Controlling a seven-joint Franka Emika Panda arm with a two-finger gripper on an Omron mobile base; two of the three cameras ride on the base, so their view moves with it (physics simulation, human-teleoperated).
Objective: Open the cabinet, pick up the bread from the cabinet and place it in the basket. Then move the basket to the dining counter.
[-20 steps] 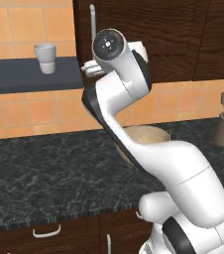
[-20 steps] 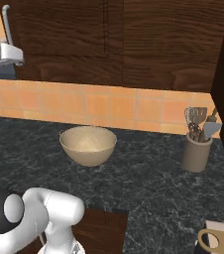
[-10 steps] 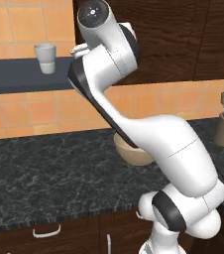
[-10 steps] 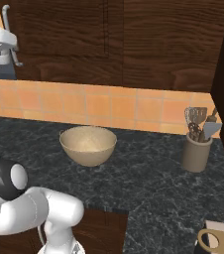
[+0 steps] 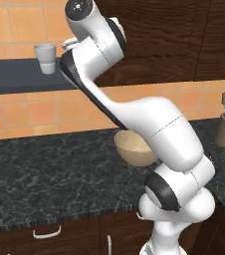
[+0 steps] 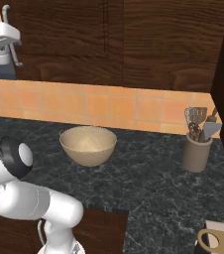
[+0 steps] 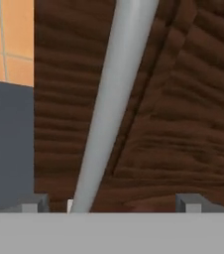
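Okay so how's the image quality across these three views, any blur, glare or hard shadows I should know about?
Hand view: very close to the cabinet, so the wood grain and the silver handle look soft and smeared, with a thin dark shadow beside the bar. Left base view: even, flat light, mild sheen on the arm. Right base view: sharp enough, with a soft shadow under the basket and no glare.

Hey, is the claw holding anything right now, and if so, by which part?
Nothing is held. The claw is open, its fingertips apart, with the cabinet's silver bar handle running between them, not clamped. The cabinet door is closed.
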